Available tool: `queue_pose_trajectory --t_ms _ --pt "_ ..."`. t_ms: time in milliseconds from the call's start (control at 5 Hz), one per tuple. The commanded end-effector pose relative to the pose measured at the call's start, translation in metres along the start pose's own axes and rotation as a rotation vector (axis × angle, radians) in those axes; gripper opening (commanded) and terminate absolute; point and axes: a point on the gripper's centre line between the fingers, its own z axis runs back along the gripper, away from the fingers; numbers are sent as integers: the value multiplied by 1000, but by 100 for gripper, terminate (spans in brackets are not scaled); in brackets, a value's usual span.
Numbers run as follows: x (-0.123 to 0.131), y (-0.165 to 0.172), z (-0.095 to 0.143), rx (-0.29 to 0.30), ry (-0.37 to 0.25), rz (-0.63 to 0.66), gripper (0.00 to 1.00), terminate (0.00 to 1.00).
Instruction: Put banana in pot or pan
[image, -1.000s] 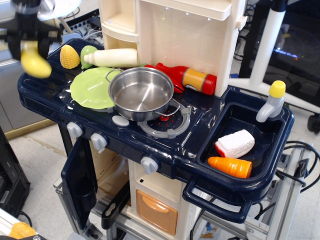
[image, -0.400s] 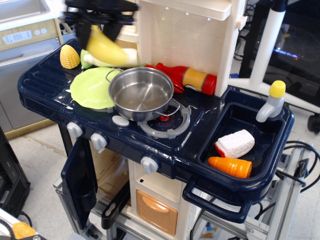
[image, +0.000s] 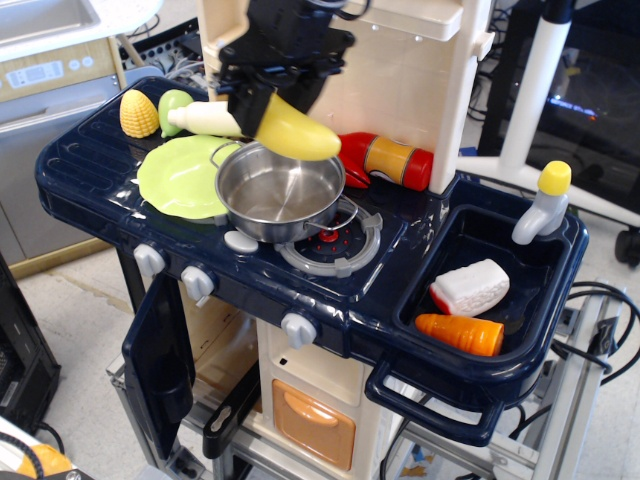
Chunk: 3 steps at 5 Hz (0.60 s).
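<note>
Yellow banana (image: 296, 132), clamped in the gripper (image: 262, 112), has swung over from the left and now hangs above the pot's (image: 280, 190) rear rim; release looks near.

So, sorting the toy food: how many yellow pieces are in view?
2. The banana is held in the gripper above the pot; the corn cob lies at the counter's back left. Others may be hidden.

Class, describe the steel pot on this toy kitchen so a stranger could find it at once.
Start at the dark blue toy kitchen counter and find the round grey burner ring near its middle. The round shiny stainless-steel pot sits on that ring's left part, overlapping the flat lime-green plate. It is the only metal item, with thin wire loop handles.
</note>
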Motion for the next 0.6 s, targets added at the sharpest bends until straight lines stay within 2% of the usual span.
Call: queue_pose_trajectory --t_ms 0,200,400 --pt "9 1 18 -49 -26 48 100 0" --pt "9 1 18 -49 -26 48 100 0" --pt "9 1 18 -49 -26 48 100 100"
